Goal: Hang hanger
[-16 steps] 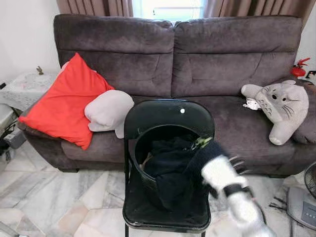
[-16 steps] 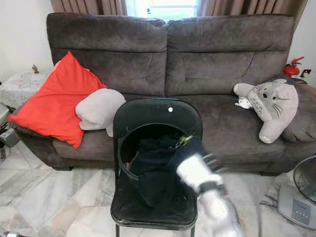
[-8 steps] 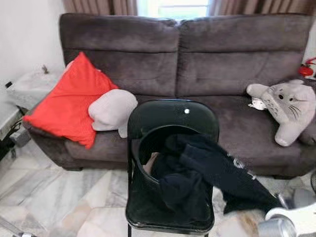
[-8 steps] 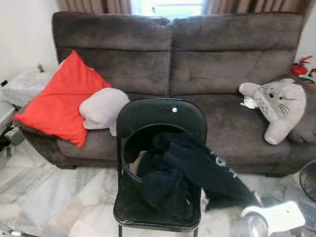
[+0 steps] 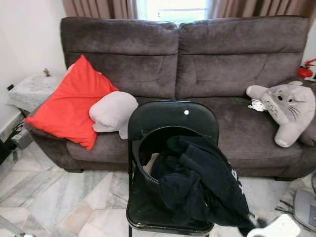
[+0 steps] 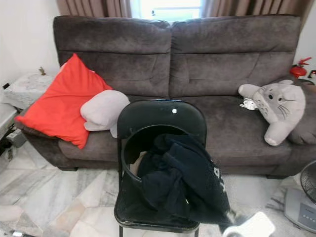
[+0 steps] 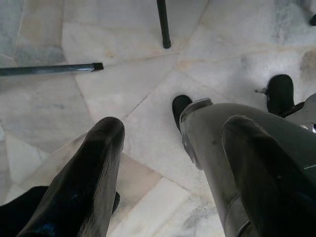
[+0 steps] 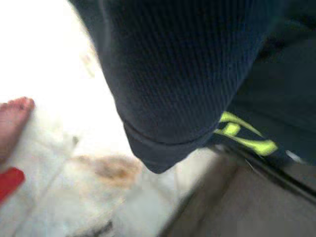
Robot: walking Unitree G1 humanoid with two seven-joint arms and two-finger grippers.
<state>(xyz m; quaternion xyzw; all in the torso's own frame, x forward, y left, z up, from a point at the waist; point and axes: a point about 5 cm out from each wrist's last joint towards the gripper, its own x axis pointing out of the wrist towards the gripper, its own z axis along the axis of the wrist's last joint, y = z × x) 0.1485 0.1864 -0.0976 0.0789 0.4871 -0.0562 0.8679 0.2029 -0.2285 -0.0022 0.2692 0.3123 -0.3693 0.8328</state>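
A dark navy garment (image 5: 197, 177) spills out of a round black basket (image 5: 143, 148) that stands on a black folding chair (image 5: 170, 116). It drapes over the seat's front right corner. Its far end reaches my right gripper (image 5: 253, 225) low at the right, beside the chair, where the silver arm (image 5: 279, 229) enters the picture. In the right wrist view the garment (image 8: 197, 74) hangs close before the camera, with a yellow-green print (image 8: 247, 138); the fingers are hidden by it. My left gripper (image 7: 173, 123) hangs open over the marble floor, near my own leg (image 7: 212, 148).
A grey sofa (image 5: 217, 64) stands behind the chair with a red cushion (image 5: 69, 106), a grey cushion (image 5: 113, 111) and a grey plush toy (image 5: 289, 106). A side table (image 5: 29, 86) sits at the left. A fan (image 6: 308, 180) and a white device (image 6: 300, 210) stand at the right.
My right arm has drawn back from the basket, down and to the right, pulling the dark garment out over the chair's front. The camera has shifted a little.
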